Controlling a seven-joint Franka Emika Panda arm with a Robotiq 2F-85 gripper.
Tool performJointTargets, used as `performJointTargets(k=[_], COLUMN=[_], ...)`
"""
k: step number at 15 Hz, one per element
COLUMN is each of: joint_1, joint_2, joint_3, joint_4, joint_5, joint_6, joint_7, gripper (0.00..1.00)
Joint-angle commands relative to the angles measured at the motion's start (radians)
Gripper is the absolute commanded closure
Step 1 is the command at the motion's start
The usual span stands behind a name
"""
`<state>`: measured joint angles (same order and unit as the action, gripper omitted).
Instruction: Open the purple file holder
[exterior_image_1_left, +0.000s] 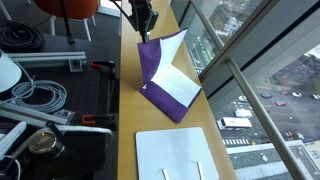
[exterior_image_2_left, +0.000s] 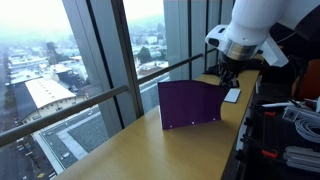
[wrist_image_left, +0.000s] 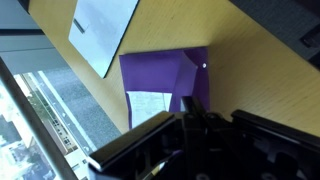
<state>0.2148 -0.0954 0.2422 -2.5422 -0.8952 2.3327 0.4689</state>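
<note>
The purple file holder stands partly open on the wooden table, one cover raised upright and its white inner panel showing. It also shows in an exterior view and in the wrist view. My gripper is right above it and shut on the top edge of the raised cover, as also seen in an exterior view. In the wrist view the dark fingers close together over the purple edge.
A white flat board with a dark edge lies on the table near the holder, also in the wrist view. A black bench with grey cables and tools borders the table. The window glass and its rail run along the opposite edge.
</note>
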Motion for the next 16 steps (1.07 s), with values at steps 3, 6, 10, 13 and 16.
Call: performJointTargets(k=[3,6,10,13,16], joint_1=[0.049,0.062,0.063,0.059,0.052], joint_2=[-0.036,-0.03,-0.005,0.019,0.061], joint_3=[0.047,0.062,0.066,0.068,0.072], joint_4=[-0.044,-0.045,-0.021,0.005,0.033], joint_5=[0.112,0.158,0.201,0.209,0.143], joint_6=[-0.019,-0.015,-0.001,-0.003,-0.014], joint_7=[0.002,-0.003,-0.005,0.021,0.112], gripper=[1.0,1.0,1.0,1.0,1.0])
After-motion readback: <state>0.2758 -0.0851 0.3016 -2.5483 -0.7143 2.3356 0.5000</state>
